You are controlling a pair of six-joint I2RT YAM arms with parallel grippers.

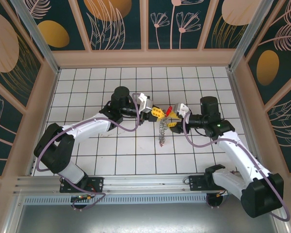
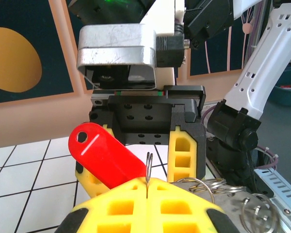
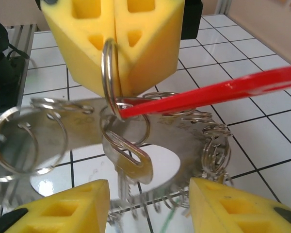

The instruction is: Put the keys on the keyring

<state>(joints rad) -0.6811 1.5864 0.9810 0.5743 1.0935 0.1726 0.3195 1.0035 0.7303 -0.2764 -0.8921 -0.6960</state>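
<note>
Top external: both arms reach inward and meet above the middle of the white tiled surface [image 1: 136, 153]. Left gripper [image 1: 157, 112] and right gripper [image 1: 172, 118] face each other, tips nearly touching. A red-tagged key [image 1: 168, 110] sits between them. The keyring [image 1: 162, 133] hangs edge-on just below the two tips, clear of both arm bodies; cannot tell whether its low end touches the tiles. Left wrist: left gripper [image 2: 146, 188] has its yellow fingers [image 2: 111, 206] pressed together, pinching a thin split ring [image 2: 148, 165] that stands upright out of the seam. The red-tagged key [image 2: 106, 158] slants up and left from that ring. Directly opposite, the right gripper [image 2: 136, 162] shows its fingers [image 2: 185, 155] partly open, the red tag lying across in front of one of them. Part of the keyring [image 2: 228, 191], with its wire loops, shows at lower right. Right wrist: right gripper [image 3: 148, 204] fingers [image 3: 58, 208] are partly open, nothing clamped between them. Left gripper [image 3: 115, 43] is above, closed on the split ring [image 3: 108, 73]. The red-tagged key [image 3: 218, 90] runs from the bottom of that ring out to the right. The keyring [image 3: 82, 125] lies behind and below it, flat face toward the camera, central hole showing tiles, loops all round the rim. A plain metal piece [image 3: 131, 158] hangs beneath the split ring; the exact linkage is too tangled to tell.
</note>
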